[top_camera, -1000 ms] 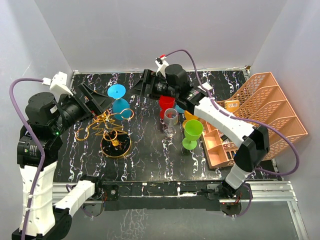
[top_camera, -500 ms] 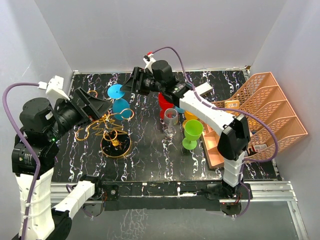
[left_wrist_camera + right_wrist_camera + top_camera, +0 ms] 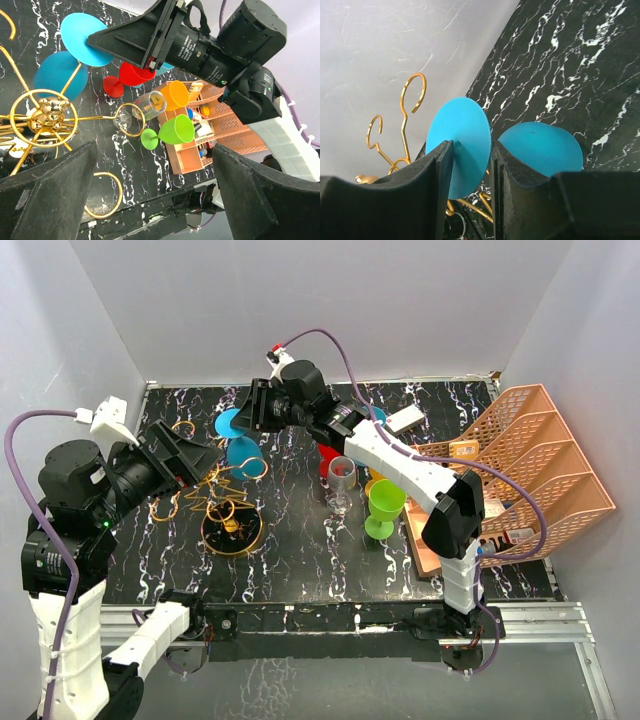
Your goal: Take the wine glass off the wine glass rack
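A blue wine glass (image 3: 240,452) hangs on the gold wire wine glass rack (image 3: 222,502), with its round foot (image 3: 231,423) pointing to the back of the table. My right gripper (image 3: 247,412) reaches the foot. In the right wrist view its jaws (image 3: 472,145) stand a narrow gap apart on either side of the blue foot (image 3: 465,125), with the bowl (image 3: 540,147) to the right and gold hooks (image 3: 405,112) behind. I cannot see them clamping it. My left gripper (image 3: 200,452) is wide open and empty beside the rack, which shows in its view (image 3: 45,112) with the blue glass (image 3: 82,32).
A red glass (image 3: 333,448), a clear glass (image 3: 342,475), an orange one (image 3: 378,473) and a green one (image 3: 385,502) stand right of the rack. A peach mesh organiser (image 3: 530,455) fills the right side. White walls close in the back and sides.
My right arm has swung left across the back of the table until its jaws reached the blue glass's foot. My left arm has drawn back slightly toward the front of the table.
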Motion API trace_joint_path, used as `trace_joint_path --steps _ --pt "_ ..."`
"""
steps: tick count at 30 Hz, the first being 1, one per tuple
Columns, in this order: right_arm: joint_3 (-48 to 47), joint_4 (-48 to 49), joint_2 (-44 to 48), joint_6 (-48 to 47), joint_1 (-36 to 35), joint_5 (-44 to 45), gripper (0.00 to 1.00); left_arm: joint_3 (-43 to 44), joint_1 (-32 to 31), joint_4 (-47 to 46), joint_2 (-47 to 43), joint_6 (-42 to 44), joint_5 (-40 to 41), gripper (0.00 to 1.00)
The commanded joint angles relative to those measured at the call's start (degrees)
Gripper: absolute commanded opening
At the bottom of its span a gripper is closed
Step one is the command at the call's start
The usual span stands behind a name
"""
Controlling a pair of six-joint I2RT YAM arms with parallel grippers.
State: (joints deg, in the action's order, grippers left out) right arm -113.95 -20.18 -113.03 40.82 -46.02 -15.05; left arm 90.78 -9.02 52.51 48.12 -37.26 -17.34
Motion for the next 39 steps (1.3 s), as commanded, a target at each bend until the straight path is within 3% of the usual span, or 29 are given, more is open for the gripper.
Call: trace_joint_path --steps 1,19,25,33,39 --pt "-5.14 -5.19 -0.54 -4.94 -1.18 7.38 0.37 0.13 -0.12 0.56 -0.37 0.96 0.47 0.96" --pt "-10.05 -9.71 -0.17 -5.14 -3.10 11.93 0.21 -0.43 -0.12 0.57 -0.57 0.96 0.47 0.96" --pt "-4.15 -1.68 3.42 3.07 -2.83 5.87 0.17 -0.51 -0.12 0.74 -0.75 0.94 0.60 0.96" --pt "7.13 11.48 6.75 23.59 -0.28 -6.97 0.08 -0.34 -0.14 1.15 -1.11 1.15 1.19 0.96" --pt "11.89 18.36 8.27 30.23 -0.04 -13.73 0.08 -0.33 -0.13 1.13 -1.26 1.32 1.36 0.96"
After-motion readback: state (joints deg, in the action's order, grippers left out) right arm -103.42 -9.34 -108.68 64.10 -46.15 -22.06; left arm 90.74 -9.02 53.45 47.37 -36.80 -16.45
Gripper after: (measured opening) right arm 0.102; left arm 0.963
